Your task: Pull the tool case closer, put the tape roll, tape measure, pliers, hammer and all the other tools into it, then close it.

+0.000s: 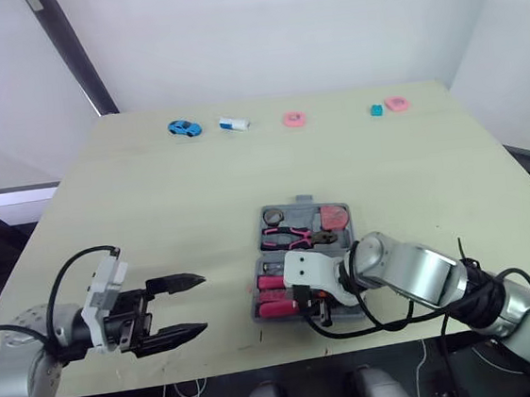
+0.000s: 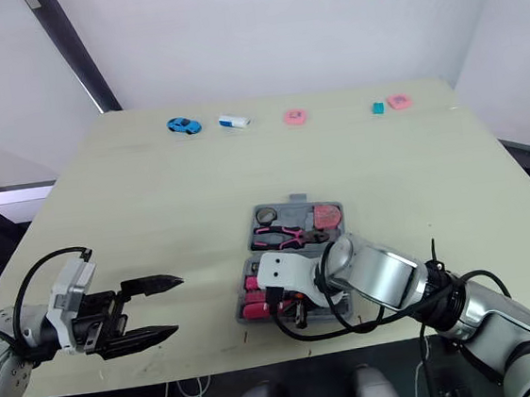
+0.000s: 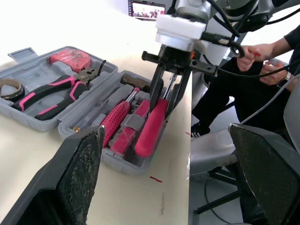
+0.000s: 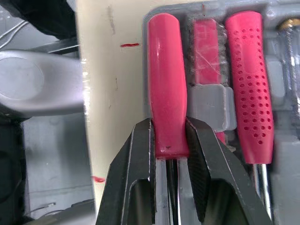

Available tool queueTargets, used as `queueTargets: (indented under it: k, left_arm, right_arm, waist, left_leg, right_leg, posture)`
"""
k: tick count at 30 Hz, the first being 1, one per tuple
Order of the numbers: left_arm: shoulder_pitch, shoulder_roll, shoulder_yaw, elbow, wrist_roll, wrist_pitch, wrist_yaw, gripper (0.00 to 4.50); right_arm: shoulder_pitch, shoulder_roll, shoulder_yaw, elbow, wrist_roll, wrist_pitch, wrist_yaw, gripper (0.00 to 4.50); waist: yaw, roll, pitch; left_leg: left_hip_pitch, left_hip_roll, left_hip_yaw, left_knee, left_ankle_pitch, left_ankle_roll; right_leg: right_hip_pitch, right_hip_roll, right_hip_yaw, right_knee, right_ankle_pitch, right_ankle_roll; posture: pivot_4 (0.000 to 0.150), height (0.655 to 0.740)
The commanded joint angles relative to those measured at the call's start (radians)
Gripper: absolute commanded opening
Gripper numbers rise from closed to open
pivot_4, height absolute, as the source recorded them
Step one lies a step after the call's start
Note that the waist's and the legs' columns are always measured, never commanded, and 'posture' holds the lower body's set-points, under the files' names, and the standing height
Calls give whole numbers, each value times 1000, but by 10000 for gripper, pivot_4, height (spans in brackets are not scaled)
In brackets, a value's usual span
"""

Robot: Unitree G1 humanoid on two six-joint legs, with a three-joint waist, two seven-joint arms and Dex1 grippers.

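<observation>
While right end effector [image 4: 168,129] pinches smooth pink-handled tool [image 4: 163,70] in open grey plastic tool case [image 3: 28,123], left end effector [image 1: 203,304] hovers spread; tools look mostly packed, closing remains.

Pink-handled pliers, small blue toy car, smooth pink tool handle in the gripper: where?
Pink-handled pliers [image 3: 58,84]: left wrist view, upper handle.
Small blue toy car [image 1: 183,127]: left eye view, roof.
Smooth pink tool handle [image 4: 164,89]: right wrist view, mid-length.
</observation>
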Motion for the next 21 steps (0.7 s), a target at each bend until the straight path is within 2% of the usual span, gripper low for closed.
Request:
queueTargets:
  k: [1, 11, 19, 20, 21]
  left_arm:
    - [-12, 7, 9, -10, -6, -21, -59, 45000]
    - [7, 0, 15, -13, -3, -36, -55, 45000]
    - [32, 4, 27, -12, -6, -49, -56, 45000]
    - [34, 5, 28, -12, -7, -50, -56, 45000]
    - [36, 6, 29, -12, -8, -51, -56, 45000]
  right_arm:
    - [-11, 30, 7, 5, -13, -13, -1, 3738]
    - [-15, 94, 15, 70, -40, -23, 8, 3738]
    - [5, 136, 6, 112, -53, -54, 15, 3738]
    - [7, 137, 5, 113, -52, -59, 19, 8738]
    - [9, 138, 3, 114, -54, -68, 21, 11802]
  waist:
    - [-1, 0, 0]
    - [-4, 0, 0]
    - [-6, -1, -1]
    - [-6, -1, -1]
    - [-6, -1, -1]
  left_leg:
    - [0, 0, 0, 0, 0, 0]
    - [2, 0, 0, 0, 0, 0]
    - [10, 3, 2, -1, 0, 0]
    - [10, 4, 2, -1, 0, 0]
    - [10, 4, 2, -1, 0, 0]
  right_leg:
    - [0, 0, 0, 0, 0, 0]
    - [0, 1, 1, 3, 0, 0]
    - [4, 4, 3, 7, -2, -4]
    - [4, 5, 3, 7, -2, -4]
    - [4, 5, 3, 7, -2, -4]
  posture:
    - [1500, 7400]
    - [1500, 7400]
    - [1500, 7400]
    - [1500, 7400]
    - [1500, 7400]
